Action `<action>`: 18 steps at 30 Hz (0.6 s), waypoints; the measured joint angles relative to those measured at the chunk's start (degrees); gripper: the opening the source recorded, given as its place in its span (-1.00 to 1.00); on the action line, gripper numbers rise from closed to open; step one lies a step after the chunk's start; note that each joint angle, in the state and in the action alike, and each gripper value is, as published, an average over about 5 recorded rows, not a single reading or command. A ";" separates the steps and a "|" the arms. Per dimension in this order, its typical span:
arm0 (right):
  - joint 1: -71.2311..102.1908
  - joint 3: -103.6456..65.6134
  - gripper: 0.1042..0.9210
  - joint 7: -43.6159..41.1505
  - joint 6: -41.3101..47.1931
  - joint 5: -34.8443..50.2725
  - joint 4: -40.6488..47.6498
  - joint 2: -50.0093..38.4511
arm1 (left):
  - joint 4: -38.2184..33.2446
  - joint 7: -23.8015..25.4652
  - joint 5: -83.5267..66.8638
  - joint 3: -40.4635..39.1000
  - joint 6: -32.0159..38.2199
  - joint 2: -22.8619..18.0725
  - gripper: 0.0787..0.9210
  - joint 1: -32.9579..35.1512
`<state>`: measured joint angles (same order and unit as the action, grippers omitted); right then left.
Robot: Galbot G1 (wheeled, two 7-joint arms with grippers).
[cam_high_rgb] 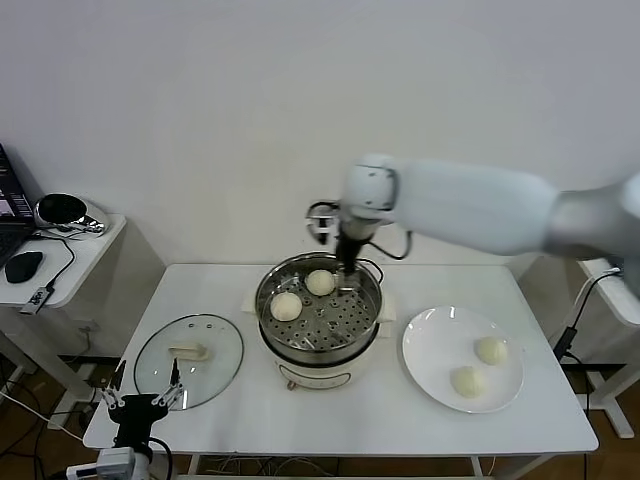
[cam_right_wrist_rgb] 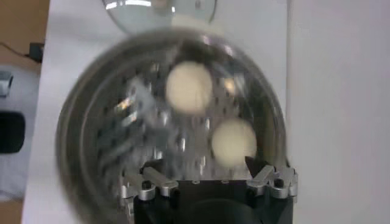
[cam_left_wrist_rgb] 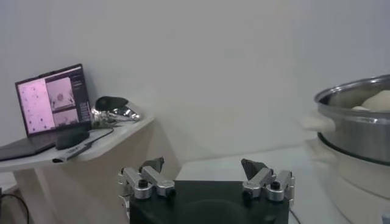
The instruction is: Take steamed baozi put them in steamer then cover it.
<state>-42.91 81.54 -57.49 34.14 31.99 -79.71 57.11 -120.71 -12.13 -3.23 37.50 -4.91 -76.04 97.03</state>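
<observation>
- The steamer (cam_high_rgb: 318,322) stands mid-tabletop (cam_high_rgb: 230,420); two steamed baozi (cam_high_rgb: 320,282) lie on its perforated tray, two on the white plate (cam_high_rgb: 432,360) beside it.
- Right gripper (cam_right_wrist_rgb: 209,175) hangs over the steamer's far side, fingers apart, empty.
- Left gripper (cam_high_rgb: 143,402) sits at the tabletop edge near the glass lid (cam_high_rgb: 189,359), open.

you've got a white table (cam_high_rgb: 230,410) carrying a glass lid (cam_high_rgb: 189,358) at its left and a white plate (cam_high_rgb: 435,362) at its right; a laptop (cam_left_wrist_rgb: 52,103) sits on the side desk (cam_left_wrist_rgb: 100,145).
</observation>
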 measured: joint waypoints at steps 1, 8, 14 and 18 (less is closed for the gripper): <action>-0.14 0.05 0.76 -0.83 -1.19 -1.25 -1.00 -2.15 | 0.10 0.00 0.11 -0.02 0.01 -0.01 0.77 0.05; 2.04 -0.69 0.76 -3.91 -9.62 -11.17 -5.90 -15.63 | 1.08 0.02 0.97 -0.07 0.15 -0.18 0.77 0.04; 7.83 -3.11 0.76 -4.26 -14.61 -19.18 -8.25 -23.23 | 1.82 -0.05 1.75 -0.39 0.24 -0.60 0.77 0.10; 13.02 -5.46 0.76 -4.01 -16.30 -23.74 -9.08 -26.34 | 1.82 -0.06 2.14 -0.23 0.20 -0.68 0.77 0.34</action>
<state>-29.90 76.08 -61.50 17.85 8.24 -88.79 30.77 -118.88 -12.20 -1.09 37.27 -4.71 -76.72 97.37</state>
